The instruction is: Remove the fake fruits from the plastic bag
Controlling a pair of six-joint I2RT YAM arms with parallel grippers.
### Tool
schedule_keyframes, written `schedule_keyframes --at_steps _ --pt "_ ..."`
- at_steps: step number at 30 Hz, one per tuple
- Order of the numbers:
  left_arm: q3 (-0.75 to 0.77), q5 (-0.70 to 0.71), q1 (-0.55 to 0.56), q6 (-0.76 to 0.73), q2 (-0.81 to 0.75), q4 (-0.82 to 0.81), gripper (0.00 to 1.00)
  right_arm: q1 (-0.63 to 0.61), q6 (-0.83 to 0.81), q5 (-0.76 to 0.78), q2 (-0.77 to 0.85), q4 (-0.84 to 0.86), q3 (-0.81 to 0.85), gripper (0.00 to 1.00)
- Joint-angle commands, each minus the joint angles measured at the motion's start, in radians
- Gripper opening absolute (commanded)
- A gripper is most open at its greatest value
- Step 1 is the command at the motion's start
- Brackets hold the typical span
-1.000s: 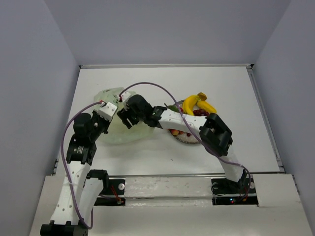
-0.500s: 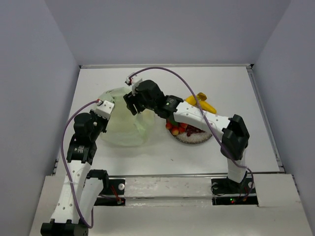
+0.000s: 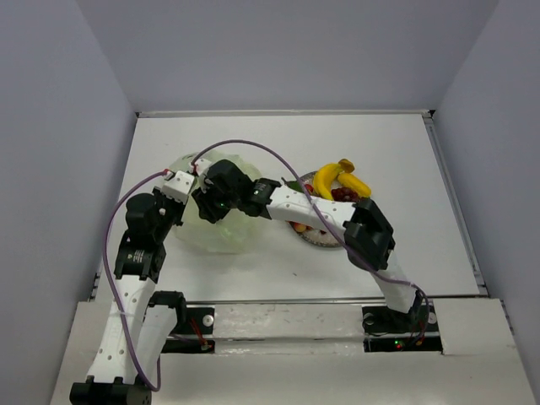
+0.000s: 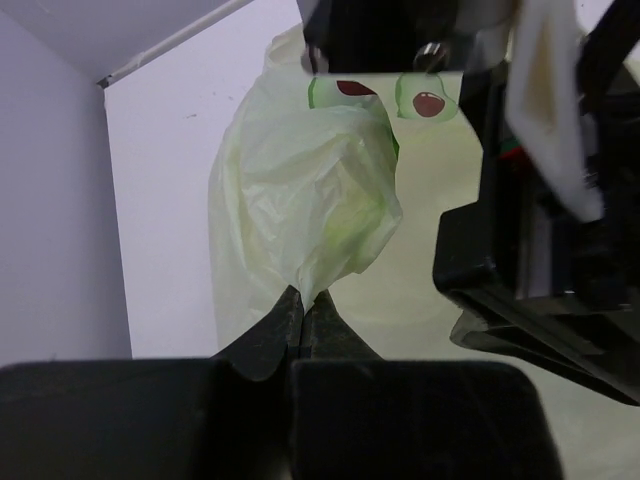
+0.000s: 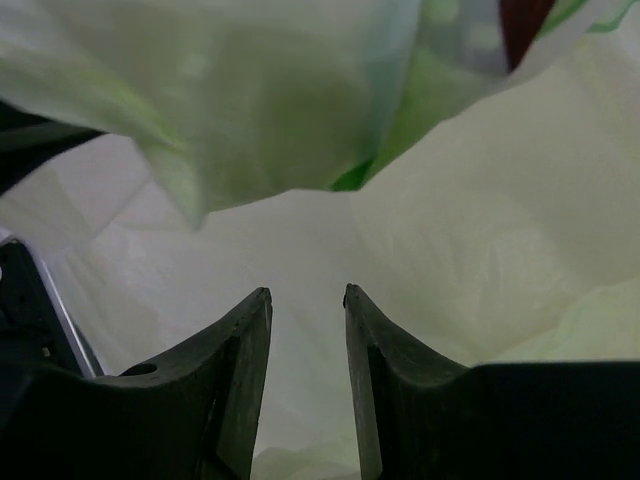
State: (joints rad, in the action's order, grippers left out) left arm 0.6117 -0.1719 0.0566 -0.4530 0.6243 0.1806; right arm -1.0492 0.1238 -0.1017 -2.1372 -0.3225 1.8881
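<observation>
The pale yellow-green plastic bag (image 3: pixel 221 232) lies at the left of the table. My left gripper (image 3: pixel 183 191) is shut on a bunched fold of the bag (image 4: pixel 305 190), and its fingertips (image 4: pixel 290 310) pinch the film. My right gripper (image 3: pixel 211 201) is over the bag, open and empty, with bag film (image 5: pixel 480 230) all around its fingers (image 5: pixel 250 330). The fake fruits are on the speckled plate (image 3: pixel 327 243): yellow bananas (image 3: pixel 337 179), red and orange round ones (image 3: pixel 314 224) and dark grapes (image 3: pixel 342 194). I see no fruit inside the bag.
The right arm (image 3: pixel 304 207) stretches across from the plate to the bag. Its black body (image 4: pixel 540 230) fills the right of the left wrist view. Grey walls stand at the left, back and right of the white table (image 3: pixel 278 135).
My right gripper rose toward the back with the bag lifted, then came down and left onto the bag. My left gripper has kept its pinch on the bag.
</observation>
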Motion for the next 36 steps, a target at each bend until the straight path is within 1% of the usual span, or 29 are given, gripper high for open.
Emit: schedule_keyframes --at_steps 1,3,4,5,7,9,14,18,20,23,26,27,30,31,34,36 --pt "-0.001 0.002 -0.004 0.025 -0.012 -0.059 0.00 0.005 0.082 0.061 -0.088 -0.007 0.090 0.40" --pt "0.002 -0.005 -0.004 0.028 -0.014 -0.058 0.00 0.005 0.094 0.097 -0.130 -0.006 0.121 0.40" --pt "0.002 -0.008 -0.004 0.030 -0.015 -0.056 0.00 0.005 0.106 0.146 -0.153 -0.006 0.140 0.40" --pt "0.002 -0.011 -0.004 0.028 -0.017 -0.055 0.00 0.018 0.115 0.158 -0.192 -0.007 0.172 0.40" --pt "0.005 -0.018 -0.004 0.024 -0.018 -0.047 0.00 0.028 0.155 0.206 -0.225 -0.007 0.198 0.38" --pt "0.005 -0.023 -0.004 0.020 -0.024 -0.043 0.00 0.064 0.190 0.243 -0.257 -0.007 0.224 0.38" --pt "0.002 -0.037 -0.004 0.010 -0.044 -0.033 0.00 0.093 0.180 0.434 -0.294 -0.021 0.241 0.38" --pt "0.005 -0.043 -0.004 -0.012 -0.057 -0.010 0.00 0.130 0.206 0.546 -0.291 -0.064 0.224 0.44" --pt "0.002 -0.040 -0.006 -0.032 -0.070 0.005 0.00 0.143 0.206 0.626 -0.279 -0.084 0.206 0.47" --pt "-0.003 -0.023 -0.006 -0.062 -0.084 0.028 0.00 0.153 0.148 0.753 -0.277 -0.108 0.213 0.54" --pt "-0.004 -0.011 -0.006 -0.095 -0.101 0.062 0.00 0.163 0.091 0.848 -0.276 -0.115 0.224 0.57" --pt "-0.006 -0.005 -0.008 -0.105 -0.106 0.069 0.00 0.163 0.080 0.868 -0.273 -0.115 0.229 0.58" --pt "-0.010 0.014 -0.009 -0.142 -0.124 0.097 0.00 0.172 0.022 0.942 -0.276 -0.113 0.255 0.64" --pt "-0.009 0.014 -0.009 -0.142 -0.127 0.100 0.00 0.172 0.007 0.942 -0.277 -0.113 0.264 0.66" --pt "0.000 0.020 -0.009 -0.156 -0.132 0.105 0.00 0.172 -0.042 1.022 -0.276 -0.113 0.282 0.72" --pt "0.006 0.034 -0.009 -0.161 -0.129 0.100 0.00 0.181 -0.058 1.034 -0.267 -0.115 0.281 0.75"
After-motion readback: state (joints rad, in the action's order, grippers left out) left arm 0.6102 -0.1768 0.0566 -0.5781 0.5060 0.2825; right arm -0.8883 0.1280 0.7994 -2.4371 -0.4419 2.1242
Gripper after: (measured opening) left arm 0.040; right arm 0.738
